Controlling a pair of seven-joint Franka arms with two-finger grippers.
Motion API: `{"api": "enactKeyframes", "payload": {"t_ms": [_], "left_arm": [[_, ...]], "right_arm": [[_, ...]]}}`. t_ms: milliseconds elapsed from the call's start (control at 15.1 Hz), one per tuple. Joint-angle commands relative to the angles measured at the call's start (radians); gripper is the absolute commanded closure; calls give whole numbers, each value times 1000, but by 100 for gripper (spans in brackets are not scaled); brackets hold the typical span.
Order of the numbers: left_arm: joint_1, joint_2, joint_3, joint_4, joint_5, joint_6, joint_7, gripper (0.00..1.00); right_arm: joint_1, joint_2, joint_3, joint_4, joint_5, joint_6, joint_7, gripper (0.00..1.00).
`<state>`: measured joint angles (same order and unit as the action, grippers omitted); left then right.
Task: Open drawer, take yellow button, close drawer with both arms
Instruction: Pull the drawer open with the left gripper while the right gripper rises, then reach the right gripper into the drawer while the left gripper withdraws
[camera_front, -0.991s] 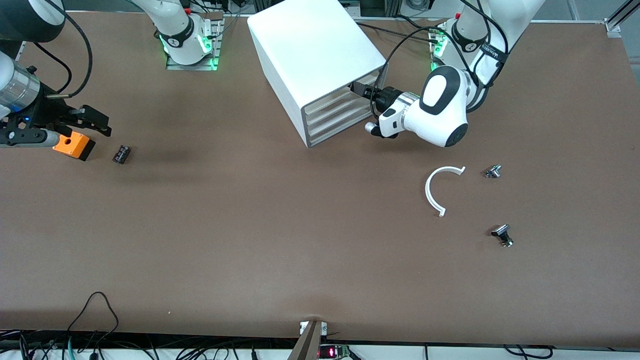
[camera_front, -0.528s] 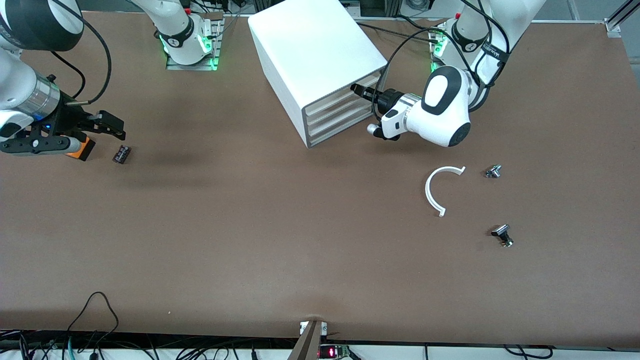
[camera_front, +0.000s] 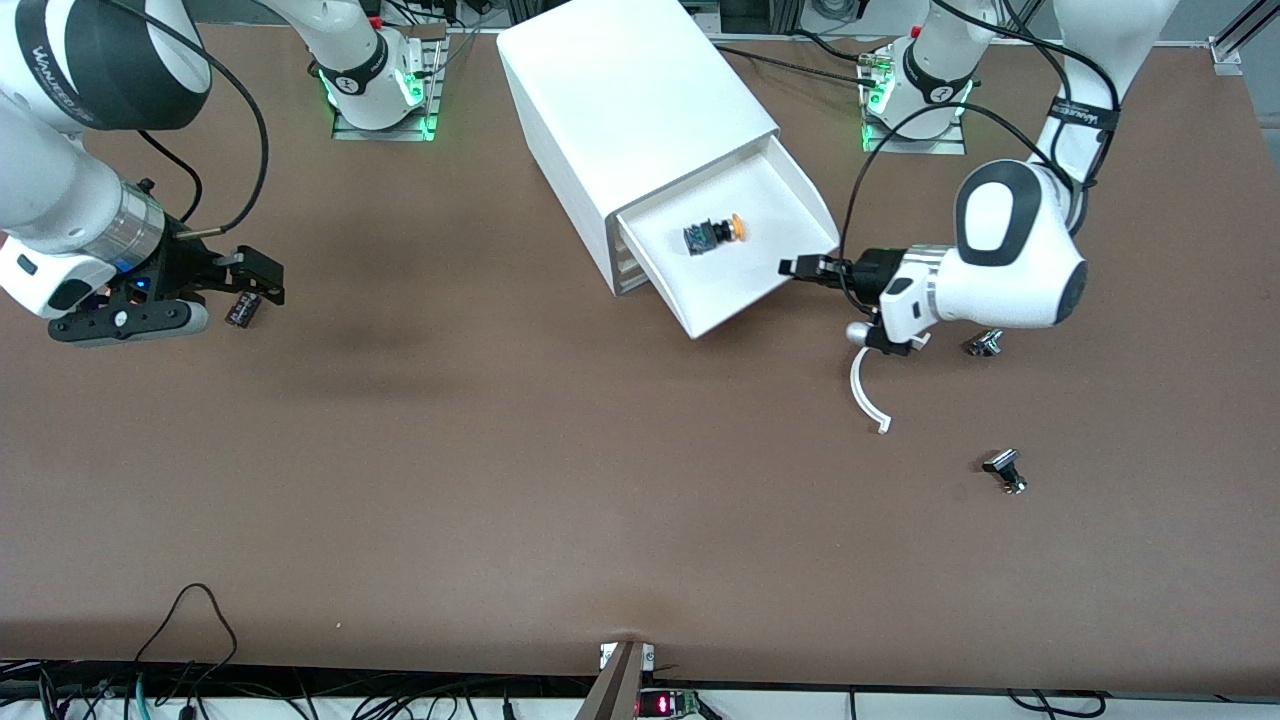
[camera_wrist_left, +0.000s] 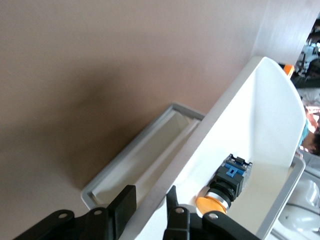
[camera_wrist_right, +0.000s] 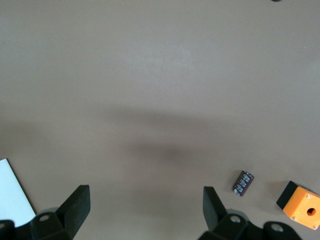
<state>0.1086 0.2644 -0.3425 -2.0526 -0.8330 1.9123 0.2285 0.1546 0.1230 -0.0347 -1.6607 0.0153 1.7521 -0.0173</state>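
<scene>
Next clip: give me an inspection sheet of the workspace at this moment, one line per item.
Surface: brown table, bare patches.
Job's things: top drawer pulled out of cabinet; button lying inside.
Clutter: white arc, two metal bits, black block, orange cube.
Hands: left hand straddles the drawer's front wall; right hand open over table by the block.
Cables: black cables at the table's near edge.
Surroundings: metal rail at the table's far corner.

The top drawer (camera_front: 745, 285) is pulled out.
The little orange-capped button (camera_front: 714, 233) lies on its side inside, cap pointing to 2 o'clock.
</scene>
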Motion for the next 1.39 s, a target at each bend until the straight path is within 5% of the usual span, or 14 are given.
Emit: {"api": "enactKeyframes", "payload": {"t_ms": [0, 396, 594, 726, 991, 1321], "left_arm": [[-12, 13, 2, 20, 28, 34, -12, 1], [-10, 9, 20, 95, 54, 60, -17, 0], [26, -20, 51, 190, 207, 60, -18, 0], [37, -46, 57, 241, 267, 60, -20, 0], [106, -108, 85, 281, 285, 41, -15, 0], [106, -157, 119, 455, 664, -234, -34, 0]], "right_arm": [[22, 32, -4, 38, 9, -7, -3, 0], [163, 116, -4, 152, 15, 49, 0, 0], [246, 177, 27, 232, 44, 124, -24, 0], [285, 251, 85, 319, 97, 194, -32, 0], [420, 404, 91, 517, 94, 202, -33, 0], [535, 501, 84, 604, 72, 240, -279, 0]]}}
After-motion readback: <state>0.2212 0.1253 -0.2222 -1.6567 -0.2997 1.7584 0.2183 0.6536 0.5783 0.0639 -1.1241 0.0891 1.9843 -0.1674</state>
